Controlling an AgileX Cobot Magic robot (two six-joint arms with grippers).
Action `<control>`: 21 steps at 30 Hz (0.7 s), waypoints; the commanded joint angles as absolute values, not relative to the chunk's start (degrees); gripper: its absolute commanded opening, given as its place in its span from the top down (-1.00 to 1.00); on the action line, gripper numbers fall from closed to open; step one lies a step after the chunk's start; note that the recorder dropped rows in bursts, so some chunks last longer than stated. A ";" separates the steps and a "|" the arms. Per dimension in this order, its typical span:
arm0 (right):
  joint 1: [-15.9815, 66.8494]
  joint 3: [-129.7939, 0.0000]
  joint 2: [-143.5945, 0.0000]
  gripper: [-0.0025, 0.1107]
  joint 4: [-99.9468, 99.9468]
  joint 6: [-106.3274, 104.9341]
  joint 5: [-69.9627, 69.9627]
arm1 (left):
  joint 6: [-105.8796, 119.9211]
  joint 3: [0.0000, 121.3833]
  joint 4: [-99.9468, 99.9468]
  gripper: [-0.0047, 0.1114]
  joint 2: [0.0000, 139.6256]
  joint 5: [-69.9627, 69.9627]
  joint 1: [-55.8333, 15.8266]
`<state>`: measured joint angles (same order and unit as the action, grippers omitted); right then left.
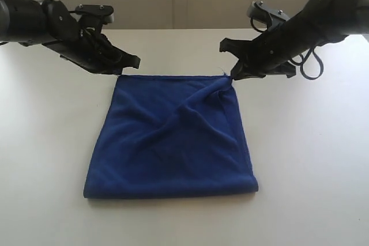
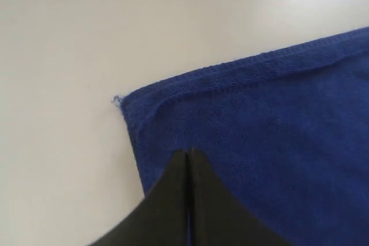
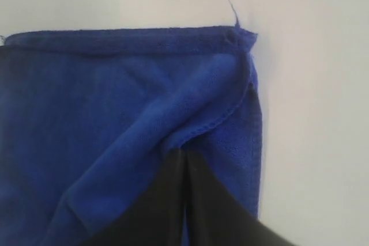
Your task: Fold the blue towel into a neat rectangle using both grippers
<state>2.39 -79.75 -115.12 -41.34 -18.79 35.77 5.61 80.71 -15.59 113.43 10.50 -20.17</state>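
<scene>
Where the white surface (image 1: 311, 159) is widest, at its centre, the stock reads as follows.

1. Blue towel (image 1: 173, 142): one piece, lying as a rough rectangle. It seems doubled, with a plump rounded edge at 6 o'clock and thin stitched hems at 12. A raised crease (image 1: 190, 108) runs from the 1 o'clock corner toward 7. Handling, as judged: soft, light and limp, with no stiffness, so it is likely to sag and bunch if lifted unevenly. It is best taken at the two far corners, just inside the hem and through every layer.

2. Left claw (image 1: 131, 63): at the towel's 11 o'clock corner. The jaws are pressed together, tips above the cloth near the hem. Whether any cloth is caught cannot be told.

3. Right claw (image 1: 233, 75): at the 1 o'clock corner, jaws together. A crease of the top layer runs below the tips and is not pinched.
</scene>
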 commanded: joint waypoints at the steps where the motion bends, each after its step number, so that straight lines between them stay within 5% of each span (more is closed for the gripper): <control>1: 2.24 -80.22 -117.58 0.81 -44.28 -25.42 37.20 | 4.93 83.06 -16.44 0.92 116.64 12.05 -20.18; 7: 2.35 -80.22 -119.91 0.62 -45.23 -31.21 37.76 | 4.93 86.54 -18.22 0.92 118.93 12.18 -20.18; 21: 5.14 -80.22 -121.90 0.62 -48.79 -42.01 34.46 | 4.93 92.04 -18.32 0.92 125.86 17.49 -20.18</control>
<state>5.23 -79.98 -121.80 -49.33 -41.10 35.25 5.27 91.68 -17.38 125.52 16.49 -20.17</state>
